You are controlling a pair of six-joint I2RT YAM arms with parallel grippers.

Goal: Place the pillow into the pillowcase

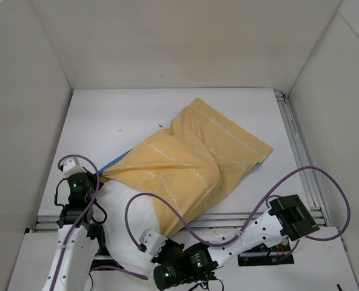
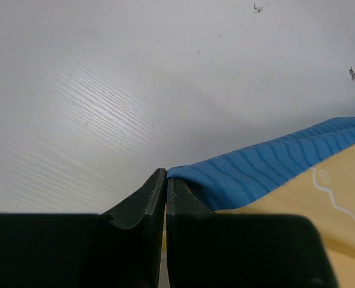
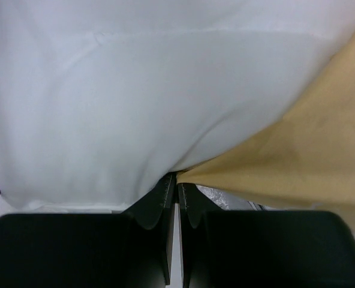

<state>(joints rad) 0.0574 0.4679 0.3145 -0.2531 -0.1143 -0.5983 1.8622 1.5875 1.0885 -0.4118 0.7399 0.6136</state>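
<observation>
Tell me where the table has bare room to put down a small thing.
Bare table lies far left, between the left wall, back wall and pillowcase, and near right, between pillowcase and rail. The near edge is crowded: the pillow bulges out, and the left end effector and right end effector pinch the pillowcase.

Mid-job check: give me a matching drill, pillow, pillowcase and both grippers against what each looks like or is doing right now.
Things:
1. pillow
2. pillowcase
3. left gripper
4. right gripper

States:
A. fingers shut on a blue fabric edge
B. yellow-orange face up, white zigzag lines across it
C. fingers shut where white fabric meets yellow-orange fabric
D. white, bulging out near the arm bases

Pairs: 1-D, 2-B, 3-A, 4-C
</observation>
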